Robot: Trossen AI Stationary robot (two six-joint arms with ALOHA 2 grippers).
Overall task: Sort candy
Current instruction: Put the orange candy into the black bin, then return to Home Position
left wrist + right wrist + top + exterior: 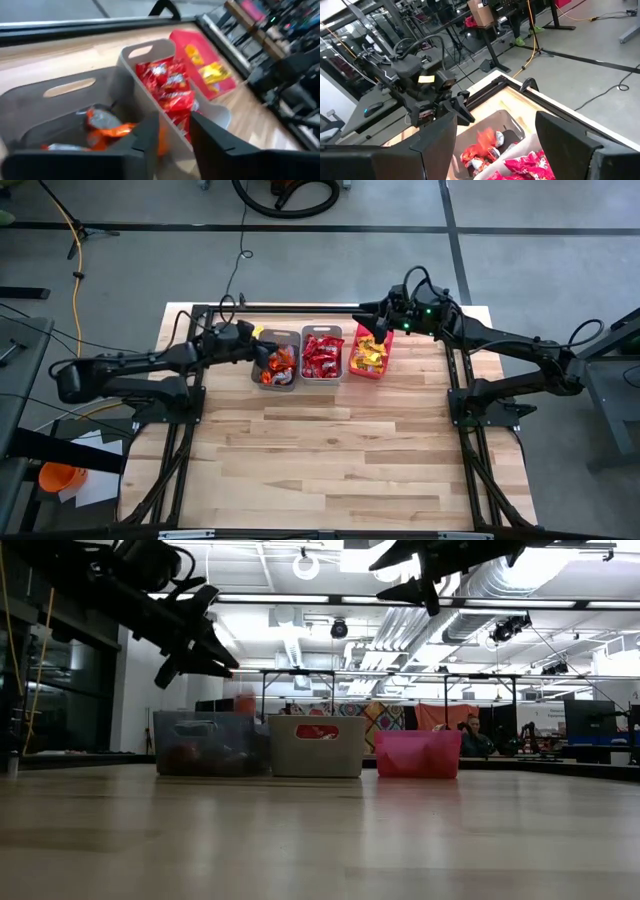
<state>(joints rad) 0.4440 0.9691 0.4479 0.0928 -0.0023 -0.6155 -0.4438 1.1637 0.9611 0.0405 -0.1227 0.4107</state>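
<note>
My left gripper (268, 352) hangs over the grey bin (276, 358) at the left end of the row, fingers parted a little with nothing between them; in my left wrist view the two dark fingers (150, 137) frame the bin's wall with a narrow gap. In my right wrist view an orange piece (484, 139) shows blurred just below that gripper and above the bin, apparently in the air and free of the fingers.

My right gripper (380, 325) hovers at the far edge of the pink bin (369, 352), at the right end of the row. Its fingers stand wide apart and hold nothing.

Candy, as sorted so far:
- Grey bin: orange wrappers (279, 366), shiny and crumpled, with silvery ends; a small heap that leaves much of the bin floor bare in the left wrist view.
- Middle beige bin (322, 355): red wrappers (323, 354), glossy with white print, piled nearly to the rim.
- Pink bin: yellow wrappers (368, 356), with some red showing among them.

Each piece is far smaller than its bin. The three bins stand side by side, touching or nearly so, along the far part of the wooden table (340, 450). In the low view their walls hide most of the contents; a red patch shows through the beige bin's handle slot, and the grey bin's contents show dimly through its wall. Both arms reach in from the table's outer sides.
</note>
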